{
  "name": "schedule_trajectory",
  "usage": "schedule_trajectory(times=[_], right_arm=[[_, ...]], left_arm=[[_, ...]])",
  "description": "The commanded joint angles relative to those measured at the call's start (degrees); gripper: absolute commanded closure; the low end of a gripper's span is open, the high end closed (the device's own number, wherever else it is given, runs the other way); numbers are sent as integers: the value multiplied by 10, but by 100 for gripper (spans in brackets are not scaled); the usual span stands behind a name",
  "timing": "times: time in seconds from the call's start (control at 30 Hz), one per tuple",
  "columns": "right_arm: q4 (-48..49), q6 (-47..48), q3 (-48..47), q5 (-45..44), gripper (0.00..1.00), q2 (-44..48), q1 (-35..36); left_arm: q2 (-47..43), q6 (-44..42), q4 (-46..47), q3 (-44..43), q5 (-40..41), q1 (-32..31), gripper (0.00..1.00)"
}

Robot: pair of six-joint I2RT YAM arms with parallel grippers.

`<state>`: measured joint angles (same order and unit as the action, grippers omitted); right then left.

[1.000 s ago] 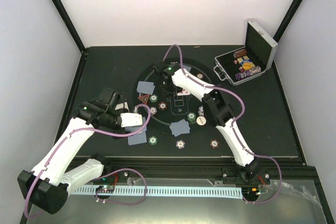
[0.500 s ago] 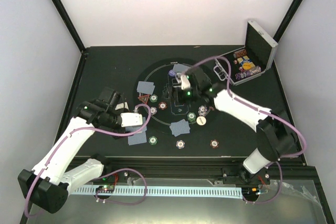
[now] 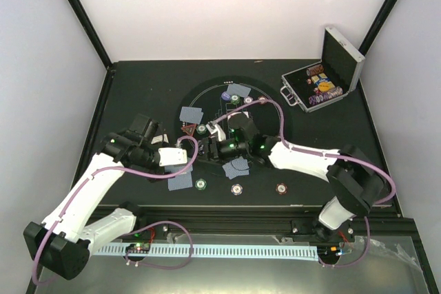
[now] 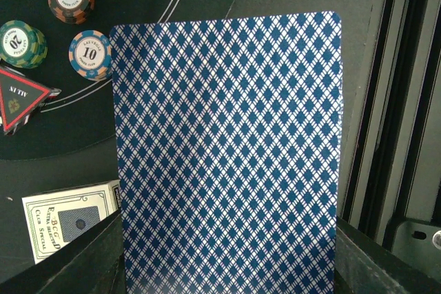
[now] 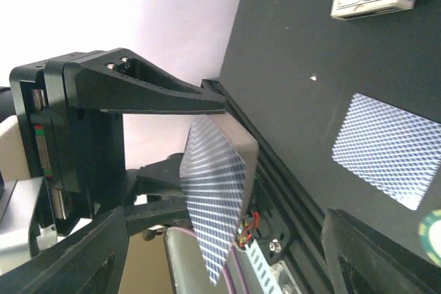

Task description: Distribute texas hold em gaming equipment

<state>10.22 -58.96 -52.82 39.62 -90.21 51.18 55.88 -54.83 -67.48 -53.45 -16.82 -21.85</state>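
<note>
The left gripper point(image 3: 183, 160) is pinched on a blue-backed deck of cards, holding it flat above the 8 o'clock rim of the black mat point(image 3: 207, 94). The right gripper point(image 3: 207, 149) faces the deck from its 3 o'clock side in the top view, jaws spread wide. In the left wrist view, 3 chips point(image 4: 89, 53) and the red triangle marker point(image 4: 21, 98) lie at the deck's 10 o'clock.
</note>
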Motion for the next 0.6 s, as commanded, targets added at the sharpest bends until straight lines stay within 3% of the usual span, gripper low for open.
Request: schedule_trajectory(times=[0.0, 0.57], right_arm=[[77, -44, -23, 18, 21, -33, 19], [172, -119, -63, 29, 35, -148, 55]], left_arm=[[-2, 0, -2, -27, 0, -1, 98], [-6, -3, -6, -30, 0, -1, 98]])
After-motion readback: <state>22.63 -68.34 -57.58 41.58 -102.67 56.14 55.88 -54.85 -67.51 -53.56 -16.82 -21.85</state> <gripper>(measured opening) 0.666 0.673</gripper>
